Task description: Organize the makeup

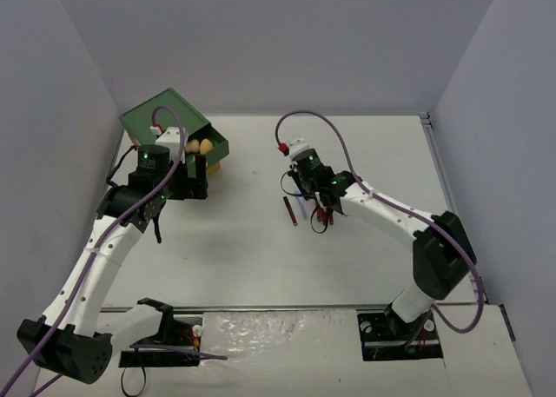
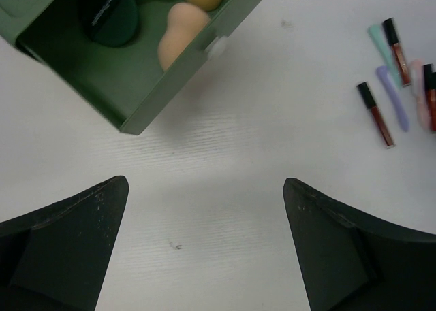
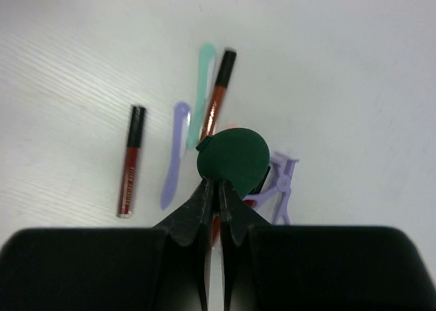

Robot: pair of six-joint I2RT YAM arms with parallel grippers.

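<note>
My right gripper (image 3: 219, 185) is shut on a dark green round piece (image 3: 234, 154) and holds it above the makeup pile; the gripper hides it in the top view (image 1: 320, 211). Below it lie two dark-red sticks (image 3: 131, 160) (image 3: 219, 93), a teal tool (image 3: 201, 86), a purple tool (image 3: 174, 154) and a purple clip (image 3: 281, 188). My left gripper (image 2: 204, 209) is open and empty over bare table, just in front of the open green drawer (image 2: 177, 73). The drawer holds tan sponges (image 2: 180, 35) and another dark green piece (image 2: 112, 18).
The green-topped drawer box (image 1: 163, 117) stands at the back left, its drawer (image 1: 213, 145) pulled out toward the centre. One dark-red stick (image 1: 291, 212) lies left of the pile. Grey walls close in the table on three sides.
</note>
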